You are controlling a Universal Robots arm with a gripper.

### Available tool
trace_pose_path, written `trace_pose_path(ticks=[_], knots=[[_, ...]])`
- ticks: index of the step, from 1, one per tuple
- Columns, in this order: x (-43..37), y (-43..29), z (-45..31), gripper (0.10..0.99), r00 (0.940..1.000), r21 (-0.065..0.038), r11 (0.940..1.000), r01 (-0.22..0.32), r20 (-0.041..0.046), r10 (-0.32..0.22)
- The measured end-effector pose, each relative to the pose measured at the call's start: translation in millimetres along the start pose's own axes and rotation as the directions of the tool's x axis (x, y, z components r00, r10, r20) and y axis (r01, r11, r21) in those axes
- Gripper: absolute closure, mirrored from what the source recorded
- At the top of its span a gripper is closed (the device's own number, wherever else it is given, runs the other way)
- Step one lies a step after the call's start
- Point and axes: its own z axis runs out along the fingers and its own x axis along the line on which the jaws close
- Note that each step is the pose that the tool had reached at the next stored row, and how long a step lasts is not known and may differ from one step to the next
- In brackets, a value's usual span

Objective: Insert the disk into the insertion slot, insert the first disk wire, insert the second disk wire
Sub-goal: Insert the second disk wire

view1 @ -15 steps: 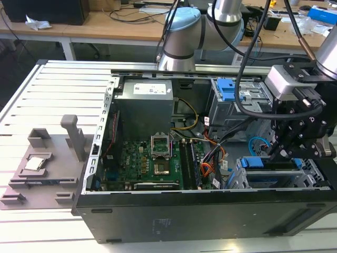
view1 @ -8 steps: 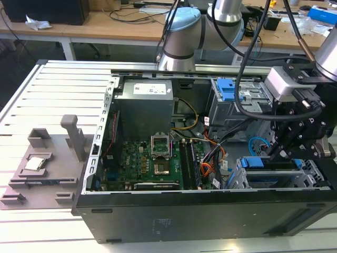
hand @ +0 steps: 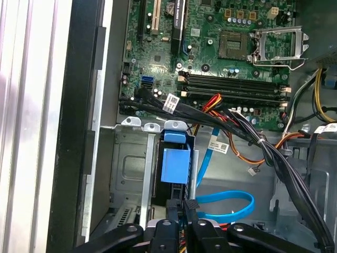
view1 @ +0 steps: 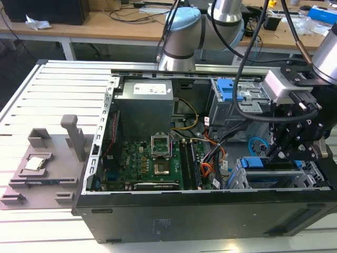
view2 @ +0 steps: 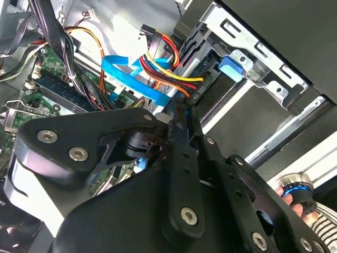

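Exterior view: one open PC case (view1: 158, 211) on a slatted metal counter (view1: 52, 95), one black gripper (view1: 287, 150) down by the drive cage (view1: 274, 179). Disk (hand: 175, 164) already seated there, blue carrier showing. Gripper nearly closed. One blue flat cable (hand: 226, 203) looped nearby. Wooden desks (view1: 105, 26) behind.

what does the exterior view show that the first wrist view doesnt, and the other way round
Exterior view alone: the arm's silver joints behind the open computer case, the grey power supply box, and a grey fixture on the slatted table at the exterior view's left.

First wrist view alone: a close look down at the disk's blue carrier sitting in the insertion slot, just beyond the tool.

Both share: the green motherboard and the blue flat cable.
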Motion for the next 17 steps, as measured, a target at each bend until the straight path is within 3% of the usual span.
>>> trace_pose_path(ticks=[4,5,6,11,12,14,15,17], knots=[[-0.1,-0.1,0.7,0.914,1.0000,0.000,1.0000,0.000,0.0014,0.000],[-0.1,-0.1,0.3,0.851,1.0000,0.000,1.0000,0.000,0.0006,0.000],[0.0,0.1,-3.1,0.851,1.0000,0.000,1.0000,0.000,0.0009,0.000],[-2.8,1.1,-31.6,0.851,1.0000,0.002,1.0000,0.000,0.0003,0.000],[-3.5,1.2,-35.3,0.867,1.0000,0.002,1.0000,0.000,0.0003,0.000],[-4.7,1.5,-46.3,0.980,1.0000,0.003,1.0000,0.000,0.0000,0.000],[-5.2,1.7,-53.3,0.980,1.0000,0.003,1.0000,0.000,-0.0002,0.000],[-5.5,2.0,-60.0,0.980,1.0000,0.004,1.0000,0.000,-0.0004,0.000]])
